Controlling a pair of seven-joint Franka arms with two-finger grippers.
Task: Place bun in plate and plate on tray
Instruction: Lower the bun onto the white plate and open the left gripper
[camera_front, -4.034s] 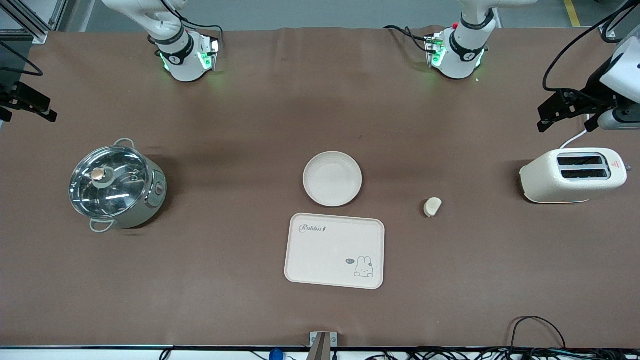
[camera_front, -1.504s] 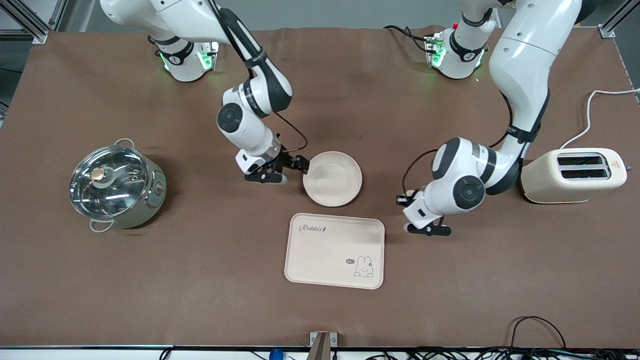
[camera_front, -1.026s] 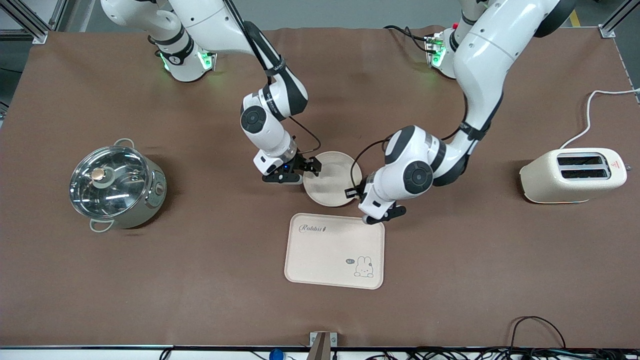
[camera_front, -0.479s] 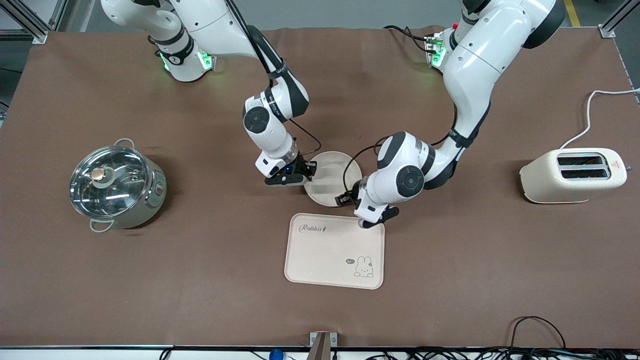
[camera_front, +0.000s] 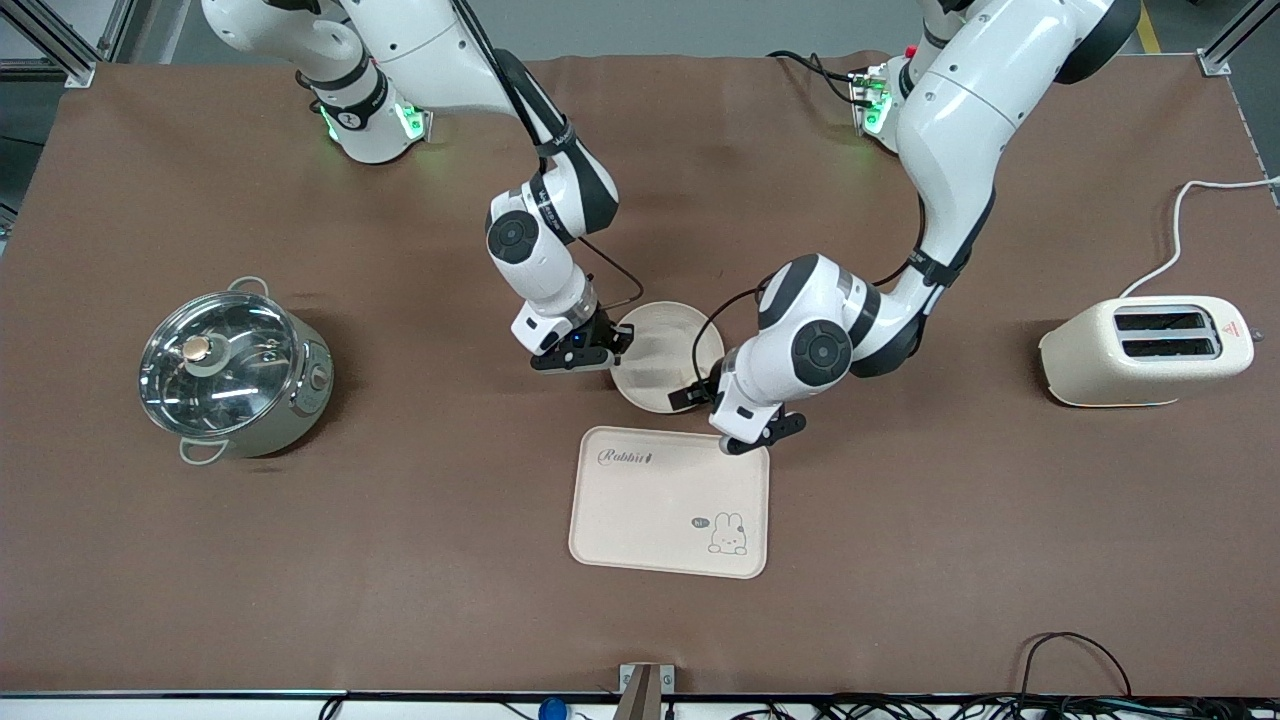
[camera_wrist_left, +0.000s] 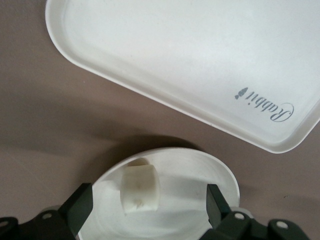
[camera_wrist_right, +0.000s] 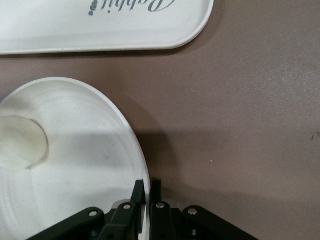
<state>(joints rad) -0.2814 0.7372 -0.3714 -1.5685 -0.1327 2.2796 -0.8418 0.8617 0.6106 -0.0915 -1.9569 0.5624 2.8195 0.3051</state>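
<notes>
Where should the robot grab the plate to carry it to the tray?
By its thin raised rim, from the side: the plate is wide and shallow, and the bun lies inside. The right gripper already pinches the rim. The left gripper, open, is above the bun.

Cream-white plate (camera_front: 655, 350), plain, with a pale cream bun (camera_wrist_left: 141, 189) on it. Cream tray (camera_front: 640, 500) carries grey "Rabbit" lettering and a little rabbit drawing. Brown table (camera_front: 950, 560). Silver pot (camera_front: 235, 372) with a glass lid, cream toaster (camera_front: 1145, 350), dark slots. White arms, black grippers.
</notes>
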